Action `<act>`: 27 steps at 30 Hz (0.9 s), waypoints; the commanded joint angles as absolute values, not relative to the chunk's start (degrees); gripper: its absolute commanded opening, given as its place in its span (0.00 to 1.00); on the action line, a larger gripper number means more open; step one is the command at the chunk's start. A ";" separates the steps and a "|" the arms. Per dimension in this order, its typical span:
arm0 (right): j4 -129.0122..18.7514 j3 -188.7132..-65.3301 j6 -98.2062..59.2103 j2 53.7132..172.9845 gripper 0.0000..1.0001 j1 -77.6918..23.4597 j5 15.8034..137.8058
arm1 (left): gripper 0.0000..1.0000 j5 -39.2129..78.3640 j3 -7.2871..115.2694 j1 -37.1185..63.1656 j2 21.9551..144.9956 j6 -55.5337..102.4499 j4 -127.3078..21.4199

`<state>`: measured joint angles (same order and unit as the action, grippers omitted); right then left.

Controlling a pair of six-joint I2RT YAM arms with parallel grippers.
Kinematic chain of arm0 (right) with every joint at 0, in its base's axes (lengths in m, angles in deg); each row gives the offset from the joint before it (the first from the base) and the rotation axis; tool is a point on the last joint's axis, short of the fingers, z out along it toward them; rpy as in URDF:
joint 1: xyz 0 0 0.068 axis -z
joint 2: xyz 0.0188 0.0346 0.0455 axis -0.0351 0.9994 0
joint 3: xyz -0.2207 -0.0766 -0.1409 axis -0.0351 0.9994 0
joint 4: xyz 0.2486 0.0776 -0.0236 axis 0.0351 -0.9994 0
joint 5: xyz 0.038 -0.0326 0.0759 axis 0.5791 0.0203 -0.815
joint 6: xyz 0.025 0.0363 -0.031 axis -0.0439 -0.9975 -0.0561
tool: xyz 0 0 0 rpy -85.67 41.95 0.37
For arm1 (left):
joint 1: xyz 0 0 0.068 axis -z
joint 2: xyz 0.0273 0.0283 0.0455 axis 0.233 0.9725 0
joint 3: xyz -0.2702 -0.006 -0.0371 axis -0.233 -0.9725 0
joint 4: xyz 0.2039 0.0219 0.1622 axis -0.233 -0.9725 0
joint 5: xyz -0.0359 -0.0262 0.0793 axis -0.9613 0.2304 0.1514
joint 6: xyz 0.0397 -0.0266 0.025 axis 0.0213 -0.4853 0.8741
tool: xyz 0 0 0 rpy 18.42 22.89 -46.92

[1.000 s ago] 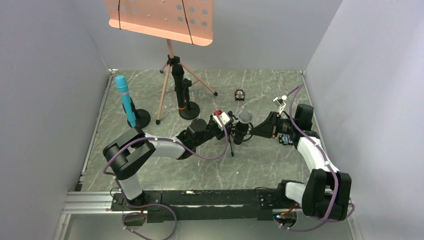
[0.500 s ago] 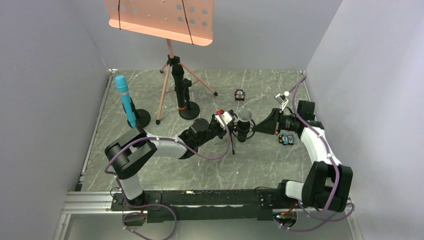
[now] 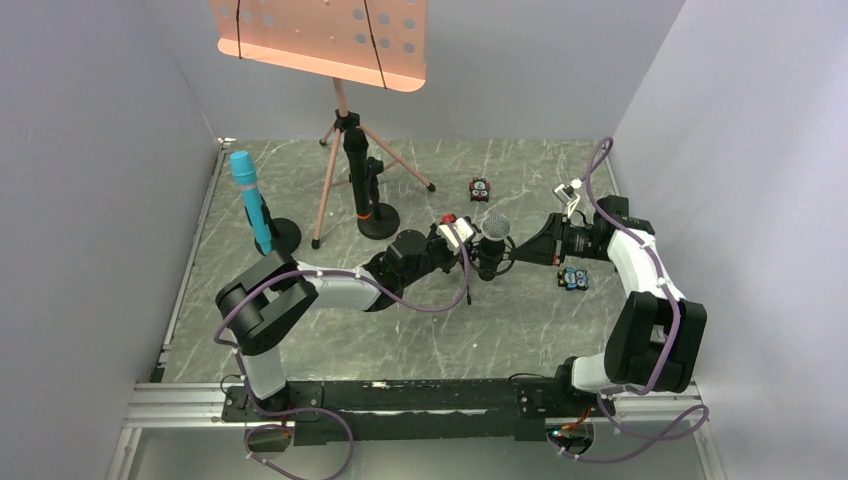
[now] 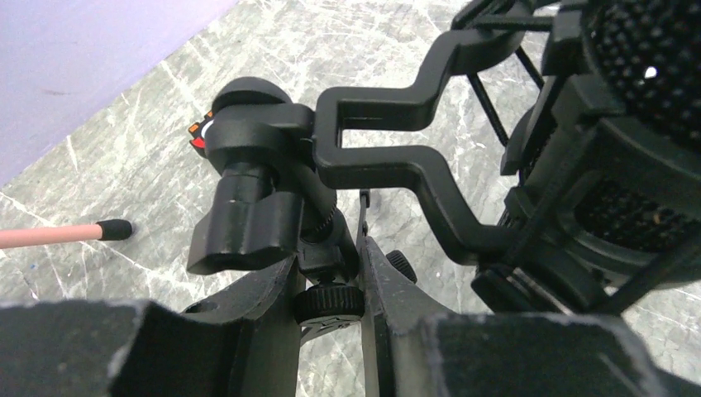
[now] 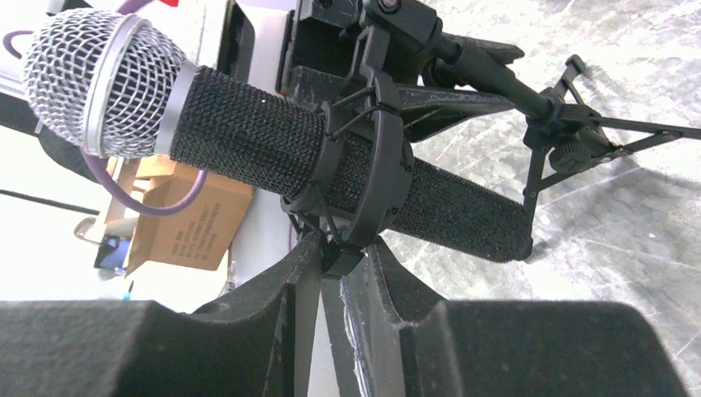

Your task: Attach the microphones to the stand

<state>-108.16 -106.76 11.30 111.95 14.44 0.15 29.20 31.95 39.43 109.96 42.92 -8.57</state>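
The black microphone with a silver mesh head (image 3: 496,228) sits in a black shock mount (image 5: 380,182) on a small tripod stand (image 3: 487,268) at the table's middle. Its mesh head (image 5: 91,83) points up and left in the right wrist view. My left gripper (image 3: 468,250) is shut on the stand's stem, just above a knurled knob (image 4: 329,302). My right gripper (image 3: 514,252) is at the lower edge of the shock mount ring (image 5: 340,256). The cyan microphone (image 3: 246,195) and the black microphone with an orange ring (image 3: 357,175) stand upright on round bases at the back left.
An orange music stand (image 3: 320,40) on a tripod rises at the back, with one leg tip (image 4: 112,229) near the left gripper. A small toy block (image 3: 480,188) lies behind the tripod stand, and another (image 3: 572,278) lies under the right arm. Grey walls close in both sides.
The microphone in its mount has shifted slightly right and farther back. The left arm has stretched further right, and the right wrist has swung back toward the far wall.
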 commanded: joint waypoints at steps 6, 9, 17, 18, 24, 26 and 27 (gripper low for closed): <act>-107.78 -108.63 14.43 114.75 0.46 15.20 1.05 | 0.09 28.94 37.46 39.22 112.62 42.49 -17.02; -114.59 -111.47 21.87 115.83 0.68 16.82 1.25 | 0.10 28.85 37.23 38.98 112.83 41.74 -17.12; -130.61 -115.74 40.76 115.70 1.00 20.05 4.33 | 0.27 29.02 36.35 38.92 111.12 40.91 -17.02; -130.39 -115.91 40.71 115.00 1.00 20.24 4.94 | 0.34 28.98 36.40 38.92 110.72 40.60 -17.24; -110.96 -112.82 23.78 103.87 1.00 20.74 12.81 | 0.66 29.92 35.42 38.91 106.63 39.71 -19.24; -104.37 -111.10 19.54 99.27 1.00 20.80 15.77 | 0.72 30.46 34.46 38.91 104.67 39.46 -20.02; -101.75 -110.20 17.83 96.76 1.00 20.82 16.54 | 0.75 30.68 33.94 38.91 103.78 39.44 -20.45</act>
<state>-116.40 -112.18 26.30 105.72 20.49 11.15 29.49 35.23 38.86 109.89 40.25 -19.50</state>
